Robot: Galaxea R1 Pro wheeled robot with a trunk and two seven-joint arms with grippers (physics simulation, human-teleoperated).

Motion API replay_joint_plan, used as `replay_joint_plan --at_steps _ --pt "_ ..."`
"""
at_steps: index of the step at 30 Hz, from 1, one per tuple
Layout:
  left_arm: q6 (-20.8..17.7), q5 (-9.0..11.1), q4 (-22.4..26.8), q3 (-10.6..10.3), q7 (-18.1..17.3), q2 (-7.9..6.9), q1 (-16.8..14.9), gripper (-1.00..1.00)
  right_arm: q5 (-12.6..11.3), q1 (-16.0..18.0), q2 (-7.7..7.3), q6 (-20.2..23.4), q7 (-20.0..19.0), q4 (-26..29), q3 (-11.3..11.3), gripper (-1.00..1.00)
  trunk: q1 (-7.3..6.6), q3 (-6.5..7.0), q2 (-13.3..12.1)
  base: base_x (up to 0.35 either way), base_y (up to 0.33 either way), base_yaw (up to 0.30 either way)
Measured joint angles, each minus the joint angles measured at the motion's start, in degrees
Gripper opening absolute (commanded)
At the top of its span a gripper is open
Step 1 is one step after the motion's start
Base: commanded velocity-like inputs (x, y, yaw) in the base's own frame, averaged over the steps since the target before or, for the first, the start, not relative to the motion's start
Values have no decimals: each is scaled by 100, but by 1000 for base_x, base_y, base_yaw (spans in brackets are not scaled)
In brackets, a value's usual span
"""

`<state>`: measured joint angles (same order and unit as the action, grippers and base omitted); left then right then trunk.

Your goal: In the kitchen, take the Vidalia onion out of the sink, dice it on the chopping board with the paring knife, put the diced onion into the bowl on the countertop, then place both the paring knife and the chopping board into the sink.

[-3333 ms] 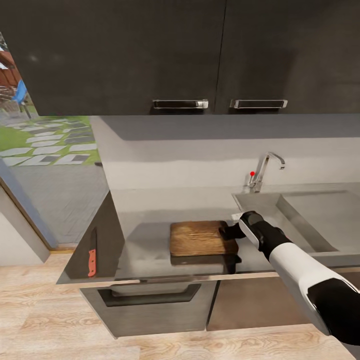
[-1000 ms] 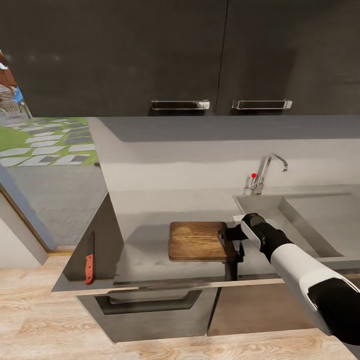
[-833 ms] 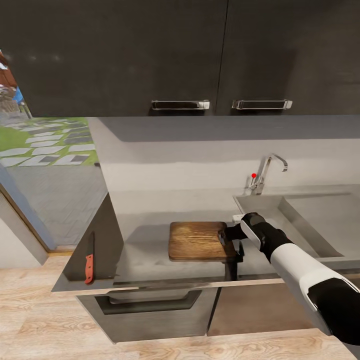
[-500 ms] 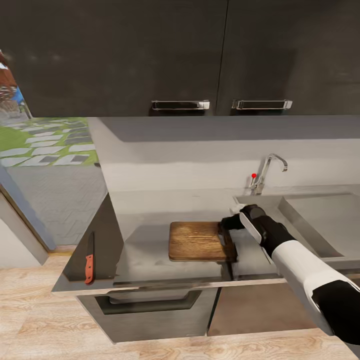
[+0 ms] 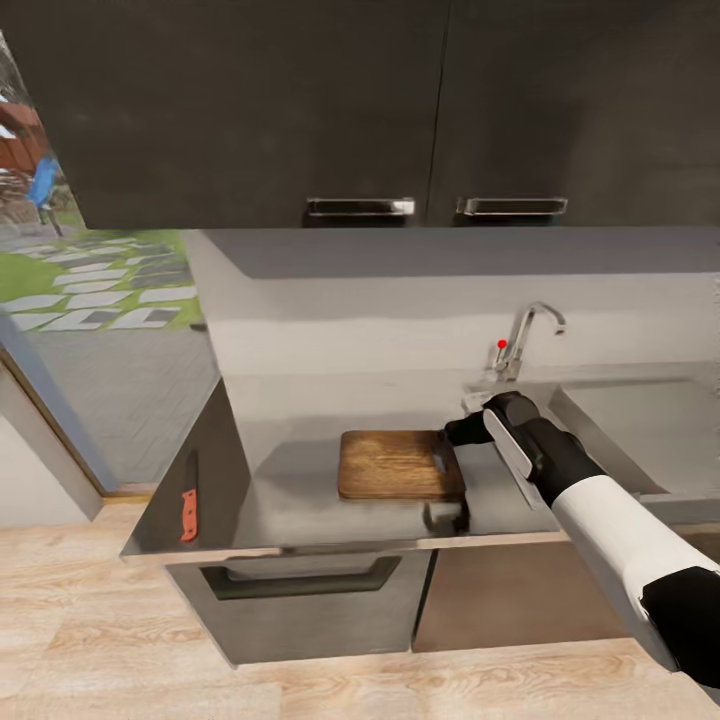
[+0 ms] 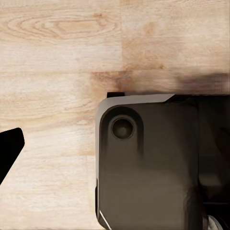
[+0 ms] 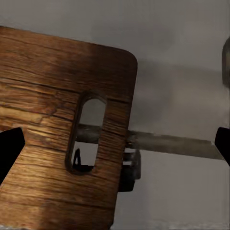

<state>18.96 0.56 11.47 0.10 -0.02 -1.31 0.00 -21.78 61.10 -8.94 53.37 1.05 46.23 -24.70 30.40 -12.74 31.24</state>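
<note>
Scanning from the left of the head view, the paring knife [image 5: 188, 500] lies on the surface's [image 5: 300, 500] lower-left end, blade pointing away from the robot, well apart from everything else. At centre the chopping board [image 5: 398, 464] rests flat on the countertop, long axis running left-right, its slot-shaped handle hole [image 7: 87, 132] at the right-hand end. Just beside that end hovers the right gripper [image 5: 452, 436], so the right arm is plainly nearer. The right wrist view looks down on the slotted end between dark fingertips [image 7: 9, 149] at the frame edges; the jaws stand spread and hold nothing. Right of them is the sink [image 5: 640, 425]. The left jaws' state cannot be told. No writing is legible.
</note>
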Motion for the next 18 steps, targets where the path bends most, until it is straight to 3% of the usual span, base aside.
replay_joint_plan --at_steps 18 --pt "0 0 -2 0 1 0 0 100 8 0 9 -19 -24 -70 -13 100 0 0 0 -337 0 0"
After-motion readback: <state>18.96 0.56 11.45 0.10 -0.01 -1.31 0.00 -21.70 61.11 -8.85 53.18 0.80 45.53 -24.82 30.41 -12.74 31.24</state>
